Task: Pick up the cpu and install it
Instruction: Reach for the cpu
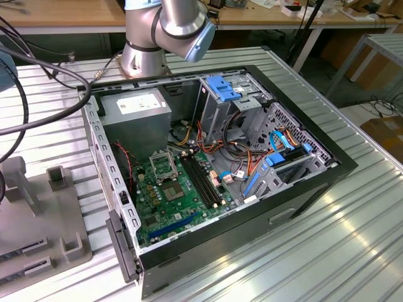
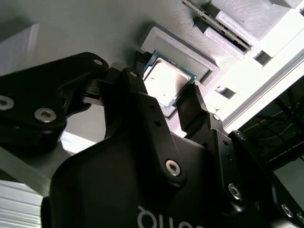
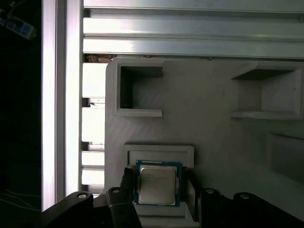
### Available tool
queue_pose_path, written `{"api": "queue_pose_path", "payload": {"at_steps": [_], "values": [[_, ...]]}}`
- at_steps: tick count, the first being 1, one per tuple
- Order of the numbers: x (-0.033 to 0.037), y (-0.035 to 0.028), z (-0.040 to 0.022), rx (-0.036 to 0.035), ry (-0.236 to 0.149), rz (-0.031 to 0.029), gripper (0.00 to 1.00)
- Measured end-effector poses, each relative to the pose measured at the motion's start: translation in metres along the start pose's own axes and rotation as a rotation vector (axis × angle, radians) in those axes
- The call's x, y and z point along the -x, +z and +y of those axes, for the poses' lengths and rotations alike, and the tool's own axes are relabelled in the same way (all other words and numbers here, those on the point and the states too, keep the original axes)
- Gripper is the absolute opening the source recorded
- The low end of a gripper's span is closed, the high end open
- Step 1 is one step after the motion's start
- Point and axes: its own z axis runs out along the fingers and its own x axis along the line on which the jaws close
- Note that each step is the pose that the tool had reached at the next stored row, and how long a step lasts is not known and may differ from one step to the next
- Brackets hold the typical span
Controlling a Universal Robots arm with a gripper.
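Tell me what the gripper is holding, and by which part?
Cannot tell: the gripper straddles the cpu across two opposite edges, with the cpu seated in its grey holder.

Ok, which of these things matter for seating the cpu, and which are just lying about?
For the job: cpu in its grey holder; tool close over it; socket frame on the green motherboard.
Just there: power supply; memory slots; drive cage; wire bundles.

In the exterior view, looking down aslant from well back onto the case [image 1: 340,165] on the table [image 1: 327,251]. In both wrist views, peering from close by at the same cpu [image 3: 156,184] [image 2: 166,81] in its tray [image 3: 213,95] [image 2: 187,50].
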Motion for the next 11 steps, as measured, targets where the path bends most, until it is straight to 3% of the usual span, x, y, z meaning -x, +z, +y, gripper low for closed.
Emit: {"api": "queue_pose_path", "payload": {"at_steps": [4, 11], "values": [[-0.0001, -0.0010, 0.0008, -0.0061, 0.000, 0.0001, 0.55], [-0.0006, -0.0012, 0.0014, -0.0066, 0.001, 0.0003, 0.55]]}}
